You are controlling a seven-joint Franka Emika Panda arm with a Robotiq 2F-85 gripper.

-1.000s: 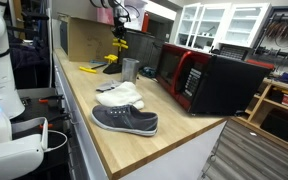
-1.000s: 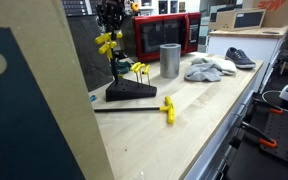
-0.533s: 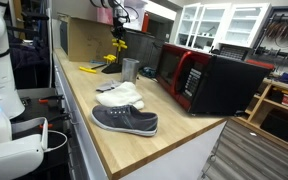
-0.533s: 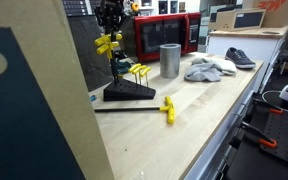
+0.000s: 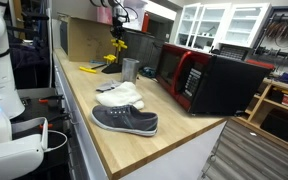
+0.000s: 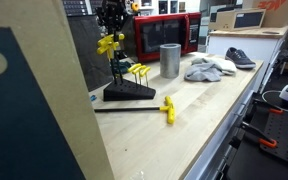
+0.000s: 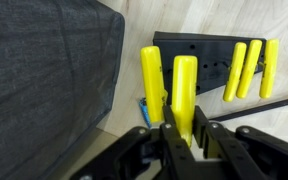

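Note:
My gripper (image 7: 184, 128) is shut on a yellow tool handle (image 7: 184, 90) that stands upright between its jaws. Below it lies a black tool stand (image 7: 199, 55) holding several more yellow-handled tools (image 7: 249, 68); another yellow handle (image 7: 152, 85) sits right beside the held one. In both exterior views the gripper (image 6: 111, 25) (image 5: 117, 25) hangs above the stand (image 6: 129, 92) with the yellow tool (image 6: 108, 44) in it, at the far end of the wooden counter. A loose yellow T-handle tool (image 6: 167, 108) lies on the counter in front of the stand.
A metal cup (image 6: 170, 59) stands just beyond the stand, then a white cloth (image 6: 209, 68) and a grey shoe (image 6: 239, 57). A red-and-black microwave (image 5: 209, 78) lines the counter's back. A dark grey panel (image 7: 44, 70) and a cardboard box (image 5: 84, 38) stand close to the stand.

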